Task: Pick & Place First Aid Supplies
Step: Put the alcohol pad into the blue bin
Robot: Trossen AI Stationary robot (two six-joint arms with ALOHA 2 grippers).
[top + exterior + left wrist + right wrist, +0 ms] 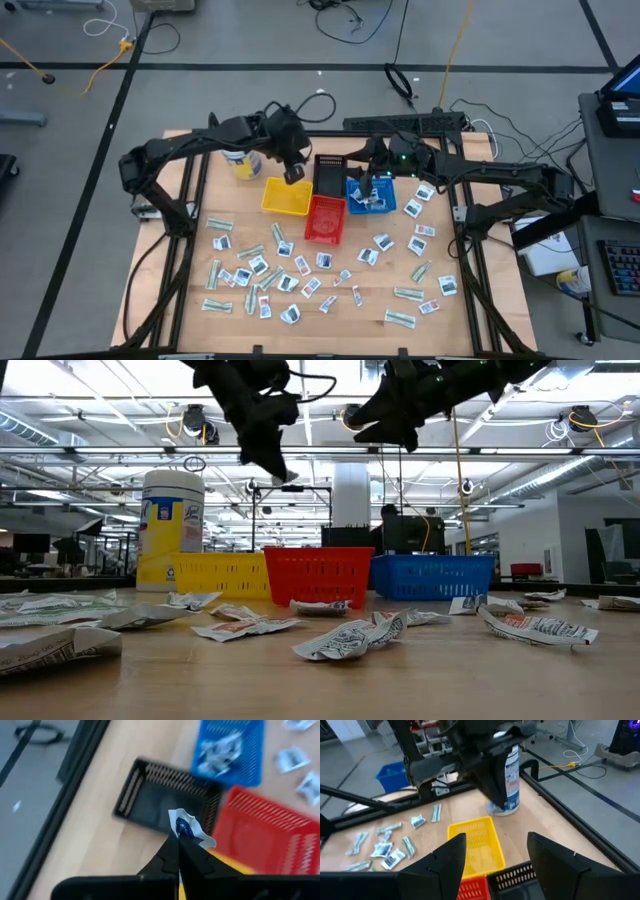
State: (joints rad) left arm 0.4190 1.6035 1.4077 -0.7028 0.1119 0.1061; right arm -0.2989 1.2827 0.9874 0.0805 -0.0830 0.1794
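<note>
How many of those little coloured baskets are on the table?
4, clustered mid-table: yellow basket on the left, red basket in front, black basket behind, blue basket on the right. None seem hidden.

Crowding the table's far middle: yellow tray (pixel 284 196), red tray (pixel 325 217), black tray (pixel 329 174), blue tray (pixel 370 195), with the white jar (pixel 243 162) standing far left. Littering the near half: scattered packets (pixel 262 275). Staying bare: far-left table (pixel 205 195) strip.

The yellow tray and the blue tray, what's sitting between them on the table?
The red tray and black tray sit between the yellow tray and blue tray, clearest in the high view.
</note>
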